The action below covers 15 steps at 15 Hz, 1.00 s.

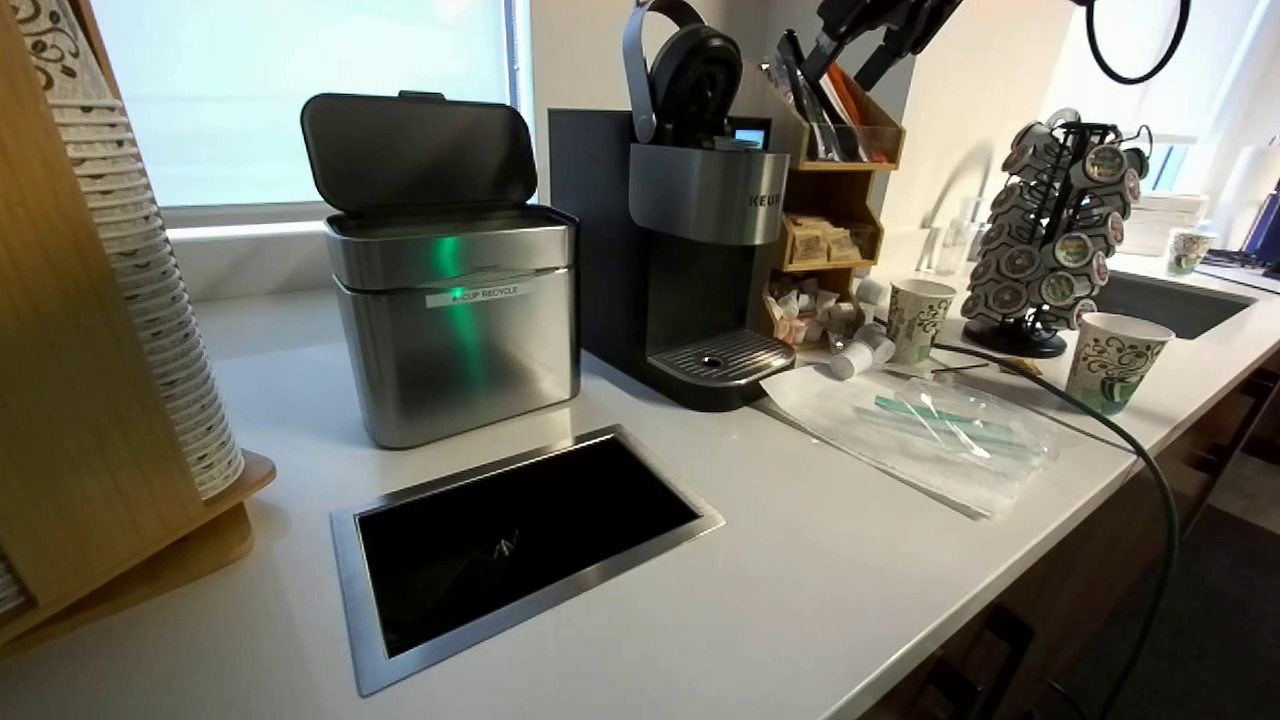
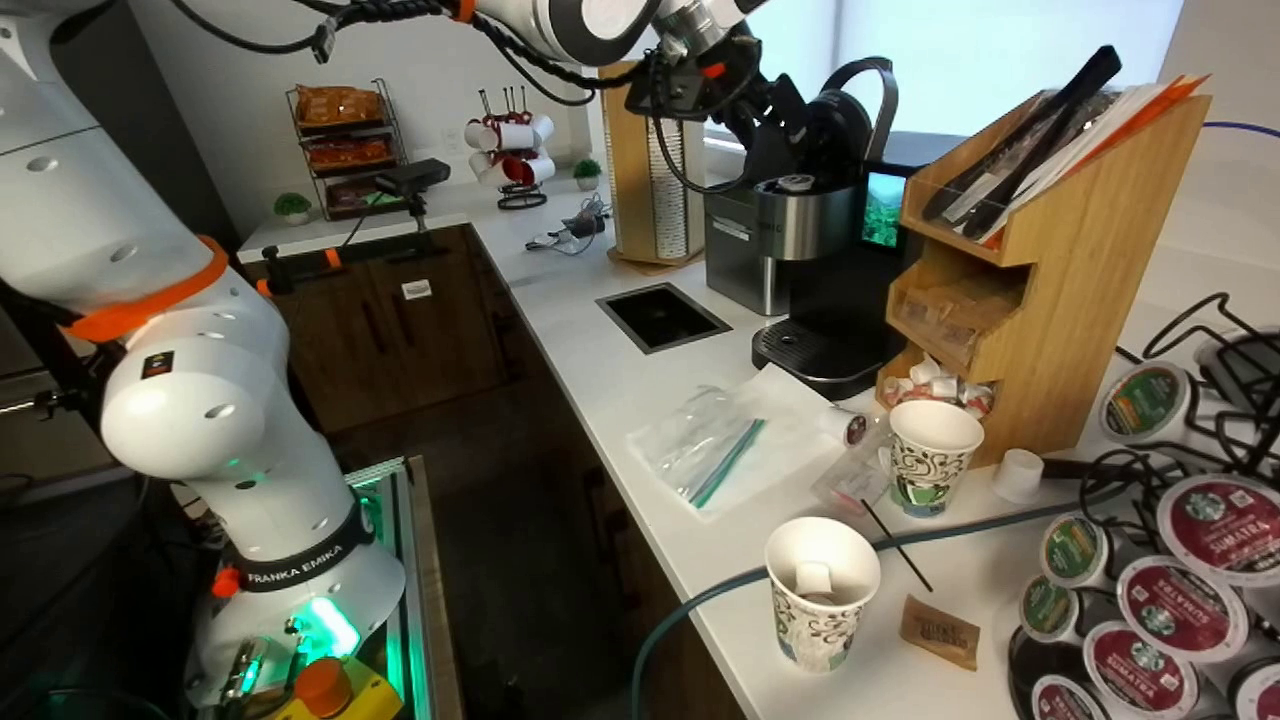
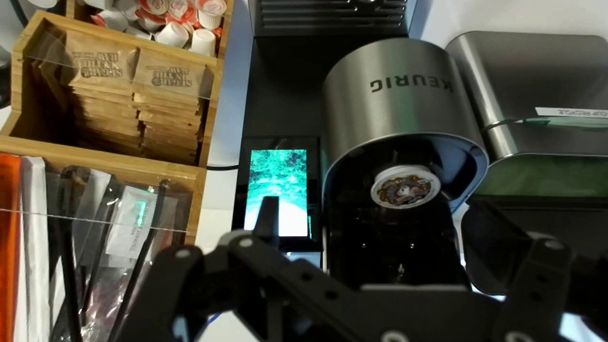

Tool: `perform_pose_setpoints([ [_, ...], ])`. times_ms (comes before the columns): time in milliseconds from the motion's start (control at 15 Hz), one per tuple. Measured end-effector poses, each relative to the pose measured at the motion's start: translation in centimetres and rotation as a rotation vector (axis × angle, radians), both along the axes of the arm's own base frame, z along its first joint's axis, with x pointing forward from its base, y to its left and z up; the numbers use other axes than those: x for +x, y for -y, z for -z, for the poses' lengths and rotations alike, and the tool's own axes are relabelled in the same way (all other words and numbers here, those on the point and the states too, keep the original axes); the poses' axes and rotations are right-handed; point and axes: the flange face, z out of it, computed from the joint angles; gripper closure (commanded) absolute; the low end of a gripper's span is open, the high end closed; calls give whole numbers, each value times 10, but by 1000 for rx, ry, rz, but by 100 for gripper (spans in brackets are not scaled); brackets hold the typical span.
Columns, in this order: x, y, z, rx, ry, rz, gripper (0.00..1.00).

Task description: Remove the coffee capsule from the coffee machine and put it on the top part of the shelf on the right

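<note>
Wrist view gives the best look at the coffee capsule: it's sitting in the opened-up top of the Keurig coffee machine, printed face up, and the machine's lid is flipped way back in both exterior views. The gripper hangs up near that lid, fingers spread wide apart, so I'd call it released; the capsule shows through the gap between them in the wrist shot. Can't tell from any angle whether it's brushing the lid. The white robot arm stretches over the counter from its base off to the side. Right beside the machine is the wooden shelf, and its top part is pretty well stuffed: packets, dark sticks, something orange poking up. Below that come brown sugar packets, then a pile of little white tubs at the bottom. On the machine's opposite side there's a metal recycle bin with its own lid raised, and a metal-framed opening sunk into the counter in front of it. Messy counter otherwise, tbh: a plastic zip bag overlapping a white paper sheet, one paper cup close to the shelf, a second paper cup nearer the edge with something small and white inside, and a black rack loaded with lots more capsules farther along.
</note>
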Motion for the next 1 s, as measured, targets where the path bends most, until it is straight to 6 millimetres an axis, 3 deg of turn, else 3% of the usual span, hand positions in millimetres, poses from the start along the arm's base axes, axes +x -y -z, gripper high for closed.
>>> perform_pose_setpoints([
  [200,14,-5,12,10,4,19,0],
  [533,55,-19,40,40,-11,40,0],
  [733,73,-32,33,56,26,37,0],
  [1000,77,-53,24,68,32,29,0],
])
